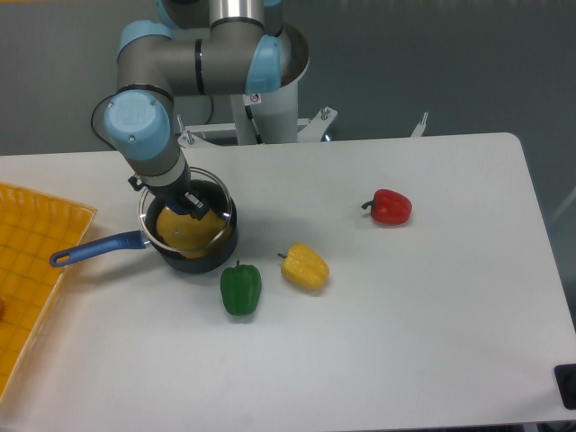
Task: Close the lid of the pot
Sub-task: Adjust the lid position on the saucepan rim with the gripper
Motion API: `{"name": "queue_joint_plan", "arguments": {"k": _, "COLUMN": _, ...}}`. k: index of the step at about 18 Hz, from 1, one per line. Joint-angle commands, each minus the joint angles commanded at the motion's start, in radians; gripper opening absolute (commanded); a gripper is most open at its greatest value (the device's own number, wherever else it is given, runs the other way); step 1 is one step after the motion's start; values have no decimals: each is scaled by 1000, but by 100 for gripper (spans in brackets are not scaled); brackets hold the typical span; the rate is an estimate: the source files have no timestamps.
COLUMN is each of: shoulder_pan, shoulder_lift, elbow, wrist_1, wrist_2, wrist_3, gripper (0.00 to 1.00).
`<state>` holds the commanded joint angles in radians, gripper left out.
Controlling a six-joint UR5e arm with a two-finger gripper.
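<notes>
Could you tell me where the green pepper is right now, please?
The green pepper sits on the table's left-centre, just in front of the pot, with the yellow pepper close on its right.

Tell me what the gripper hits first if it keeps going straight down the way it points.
The gripper points down over the pot. It seems to hold the lid, so the lid's rim would probably meet the pot's rim first; depth is unclear from this single view.
</notes>
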<state>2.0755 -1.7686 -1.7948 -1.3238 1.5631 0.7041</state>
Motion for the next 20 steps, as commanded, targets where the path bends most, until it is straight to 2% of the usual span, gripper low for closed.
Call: {"name": "queue_joint_plan", "arguments": {"k": 20, "shoulder_pan": -2, "shoulder_lift": -8, "elbow": 0, "wrist_1": 6, "wrist_2": 2, "wrist_3": 2, "gripper": 44}}
